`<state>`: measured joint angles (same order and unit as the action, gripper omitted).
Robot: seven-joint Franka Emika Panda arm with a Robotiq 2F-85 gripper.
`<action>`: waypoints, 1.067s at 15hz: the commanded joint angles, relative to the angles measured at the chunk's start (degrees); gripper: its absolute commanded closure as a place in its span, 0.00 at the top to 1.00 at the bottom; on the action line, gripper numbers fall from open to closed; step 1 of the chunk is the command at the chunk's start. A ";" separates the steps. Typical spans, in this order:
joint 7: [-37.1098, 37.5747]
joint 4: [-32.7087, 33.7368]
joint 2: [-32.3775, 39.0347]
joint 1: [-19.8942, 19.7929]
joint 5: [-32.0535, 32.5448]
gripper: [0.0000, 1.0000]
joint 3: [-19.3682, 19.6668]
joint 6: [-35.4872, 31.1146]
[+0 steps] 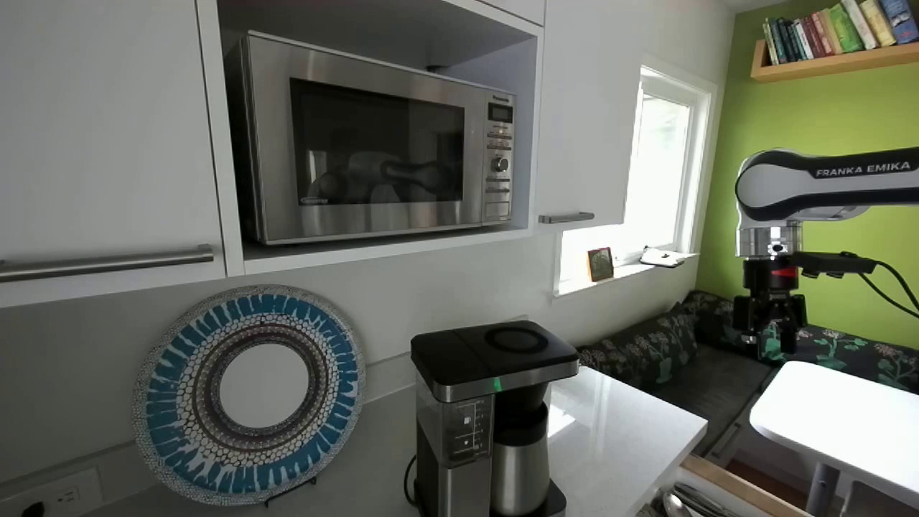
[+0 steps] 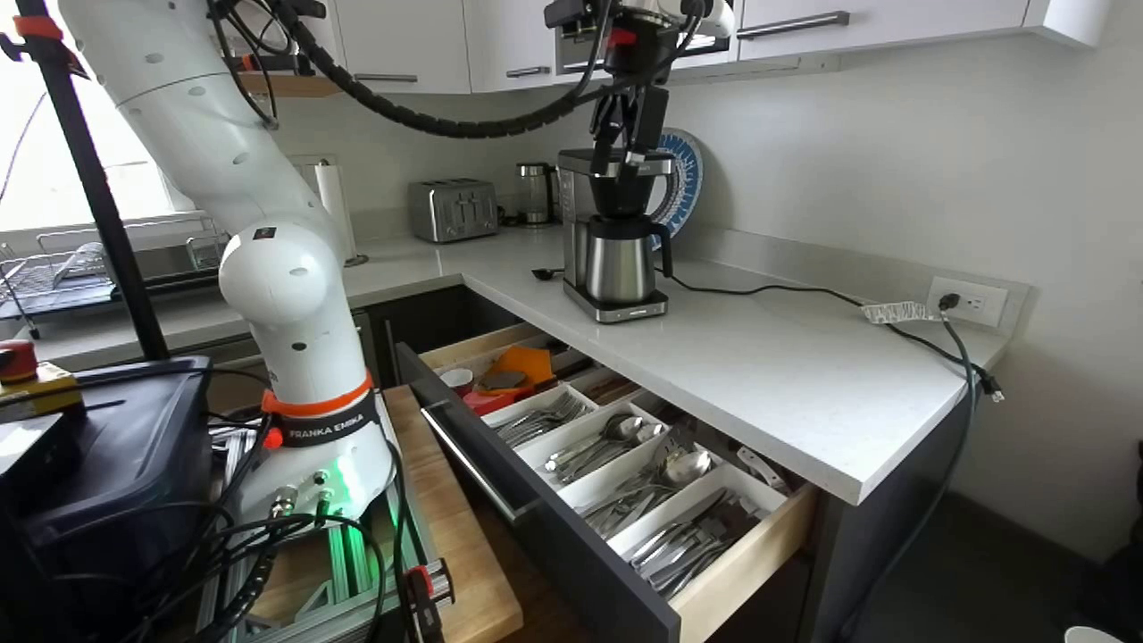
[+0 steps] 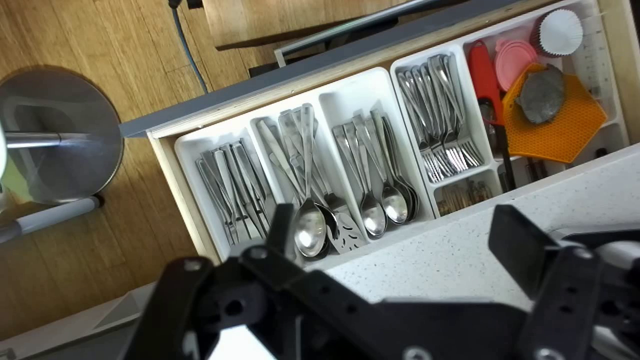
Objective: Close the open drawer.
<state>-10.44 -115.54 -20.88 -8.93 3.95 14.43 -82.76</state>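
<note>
Wrist view: gripper (image 3: 397,230) wide, holding nothing; drawer (image 3: 225,96) open, upper centre. Wide gap to wooden tabletop (image 3: 275,20), top edge, well clear of fingers (image 3: 517,245).

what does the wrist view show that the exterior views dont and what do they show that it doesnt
Only the wrist view shows the flat round metal base, at its left edge. Small items inside the open drawer may be partly hidden from the exterior cameras, so I leave those aside.

Only the exterior views show the microwave, the toaster and the blue-patterned disc, though not each in both.

Every view shares the open drawer, its cutlery, the pale worktop and the open hand.
</note>
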 commanded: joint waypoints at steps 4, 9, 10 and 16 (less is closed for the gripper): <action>0.26 -0.15 -0.12 -0.55 0.08 1.00 -0.33 0.30; -6.82 -10.10 -3.81 -0.54 6.46 1.00 0.34 -6.11; -9.68 -12.62 -4.97 -0.45 8.00 1.00 0.72 -8.67; -19.21 -23.64 -7.98 -2.42 9.99 1.00 5.27 -16.49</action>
<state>-27.46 -134.85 -27.31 -9.89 12.49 18.14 -100.11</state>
